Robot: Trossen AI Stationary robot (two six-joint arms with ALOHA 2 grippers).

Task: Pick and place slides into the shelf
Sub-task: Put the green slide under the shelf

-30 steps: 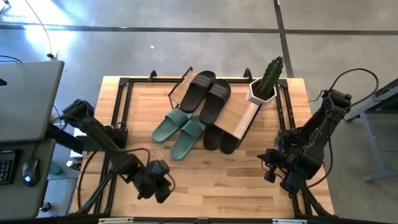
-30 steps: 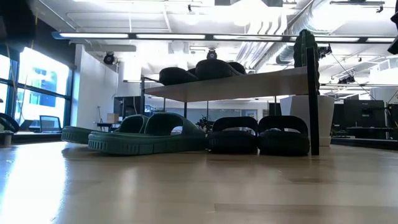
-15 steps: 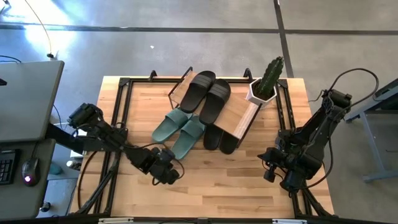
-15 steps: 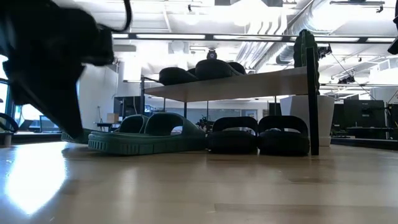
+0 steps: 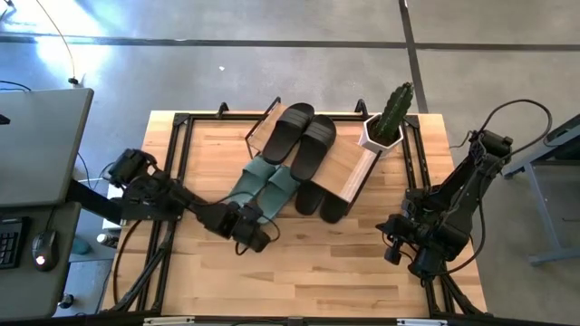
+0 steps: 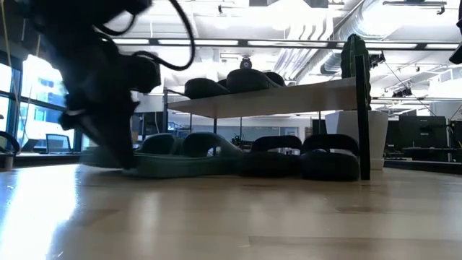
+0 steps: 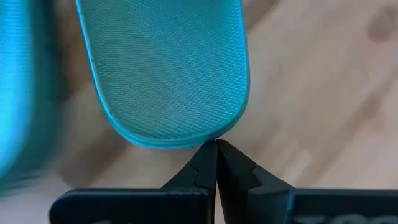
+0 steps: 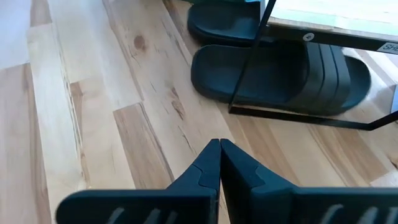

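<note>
Left gripper (image 5: 256, 237) has travelled from the lower left of the high view up and rightward over the last second, and now sits at the heel end of the sage-green slides (image 5: 263, 186) near frame centre. In the left wrist view its fingers (image 7: 211, 163) are pressed together, tips just touching the rounded heel edge of one green slide (image 7: 165, 68). Nothing is held. In the low view the arm now fills the left of the frame as a dark blur in front of the green pair.

Right gripper (image 5: 399, 246) waits at the lower right of the high view, unmoved; its fingers (image 8: 217, 163) are likewise closed and empty, pointed toward a black slide (image 8: 280, 78) lying under the shelf frame.

The shelf (image 5: 349, 167) stands in the upper centre. One black pair (image 5: 304, 136) rests on its plank top; a second black pair (image 5: 319, 203) lies on the table below the plank. The green pair lies on the table just left of the shelf, not yet stowed. A potted cactus (image 5: 390, 118) stands at the shelf's upper right.

Assessment: the green pair appears to be the remaining work. With the jaws closed against the heel, a push or a reopening before grasp seems likely; which cannot be determined.
</note>
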